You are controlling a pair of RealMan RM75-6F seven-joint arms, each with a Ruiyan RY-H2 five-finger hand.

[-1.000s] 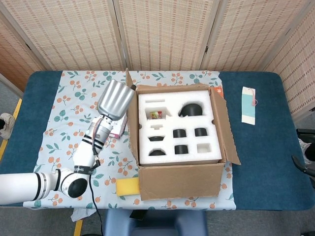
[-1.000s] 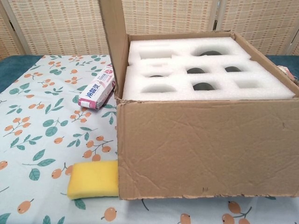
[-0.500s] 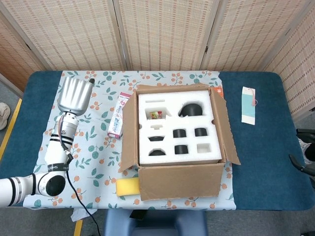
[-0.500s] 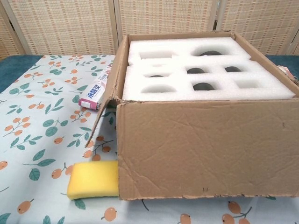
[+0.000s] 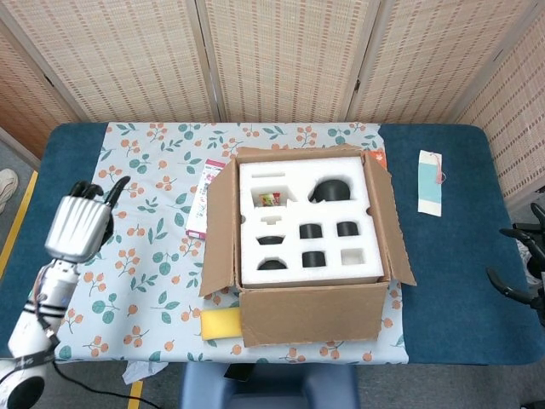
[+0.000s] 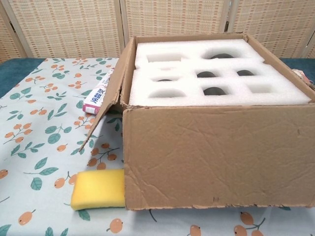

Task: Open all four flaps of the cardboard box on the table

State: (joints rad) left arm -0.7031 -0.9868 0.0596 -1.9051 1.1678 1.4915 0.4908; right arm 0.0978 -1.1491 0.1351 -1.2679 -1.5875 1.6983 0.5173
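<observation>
The cardboard box (image 5: pixel 311 313) stands mid-table, its top uncovered over a white foam insert (image 5: pixel 302 223) with dark cavities. Its left flap (image 5: pixel 218 223) leans outward and down, also seen in the chest view as left flap (image 6: pixel 109 105). The right flap (image 5: pixel 388 220) is folded outward too. The far flap shows only as a thin edge. My left hand (image 5: pixel 80 224) hovers well to the left of the box, touching nothing, fingers apart and bent. Dark fingers of my right hand (image 5: pixel 521 264) show at the right edge, spread and holding nothing.
A pink packet (image 5: pixel 202 201) lies by the left flap, partly under it. A yellow sponge (image 5: pixel 220 322) sits against the box's front left corner. A blue-and-white card (image 5: pixel 431 181) lies to the right on the blue table (image 5: pixel 451 281). A floral cloth (image 5: pixel 140 256) covers the left side.
My left hand has pulled away from the left flap, moving left and toward the table's front. The flap has dropped from upright to leaning outward. The right hand shifted slightly.
</observation>
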